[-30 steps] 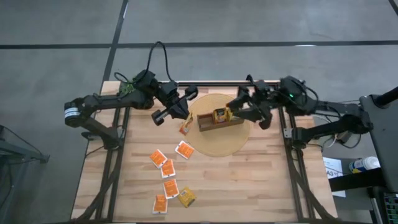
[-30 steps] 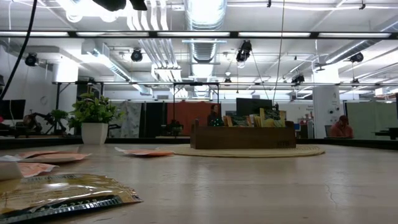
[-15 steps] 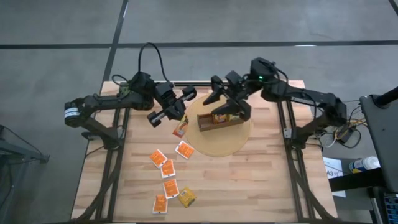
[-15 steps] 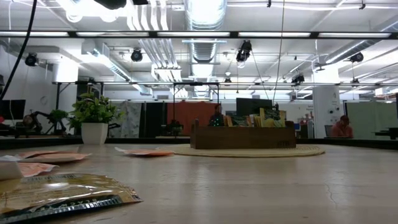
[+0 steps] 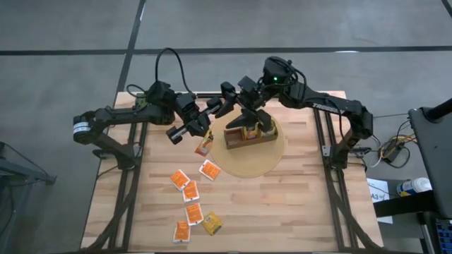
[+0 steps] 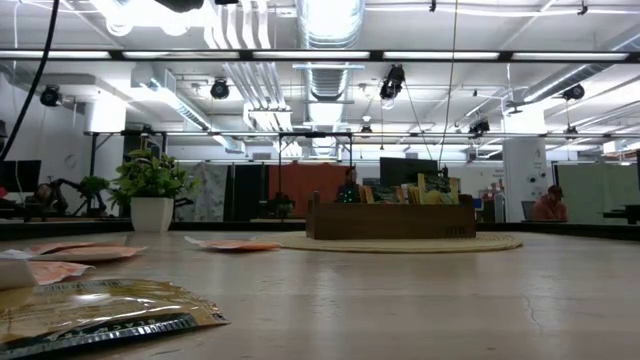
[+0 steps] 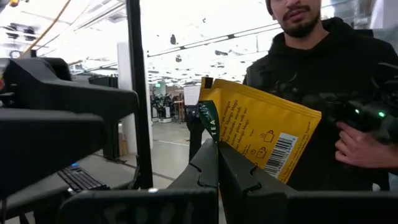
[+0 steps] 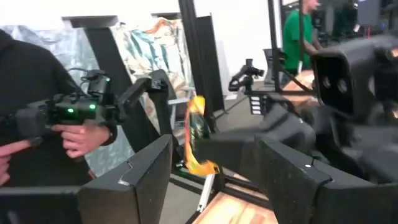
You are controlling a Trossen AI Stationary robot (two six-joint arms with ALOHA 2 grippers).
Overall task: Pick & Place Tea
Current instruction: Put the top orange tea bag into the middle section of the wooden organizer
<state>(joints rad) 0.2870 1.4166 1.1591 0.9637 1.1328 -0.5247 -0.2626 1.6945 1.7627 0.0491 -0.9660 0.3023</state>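
My left gripper (image 5: pixel 203 135) is raised over the table's far left part, beside the round mat (image 5: pixel 272 161), and is shut on a yellow tea sachet (image 7: pixel 261 134) with a dark green label. From above, the sachet (image 5: pixel 204 146) shows just past the fingers. My right gripper (image 5: pixel 229 106) stands open in the air over the left end of the brown wooden box (image 5: pixel 248 135), facing the left gripper; the sachet (image 8: pixel 196 140) shows edge-on ahead of its spread fingers. Several orange sachets (image 5: pixel 191 190) and a yellow one (image 5: pixel 212 223) lie flat on the table's near left. My left gripper pinches the sachet between its two shut fingers at the lower edge by the dark green label (image 7: pixel 209 127). The fingers reach out nearly level. The sachet stands up past the fingertips, tilted, and is lifted clear of the table.
The wooden box (image 6: pixel 390 215) holds upright sachets and stands on the round mat at the far centre. Loose sachets (image 6: pixel 100 310) lie close to the table's near left edge. A person in a dark hoodie (image 7: pixel 323 56) stands at the table's near side.
My right gripper has swung from near the box's right end toward its left, over the box and up to the left gripper, turning as it went and staying open. The left gripper keeps the sachet shut in its fingers, nearly in place.
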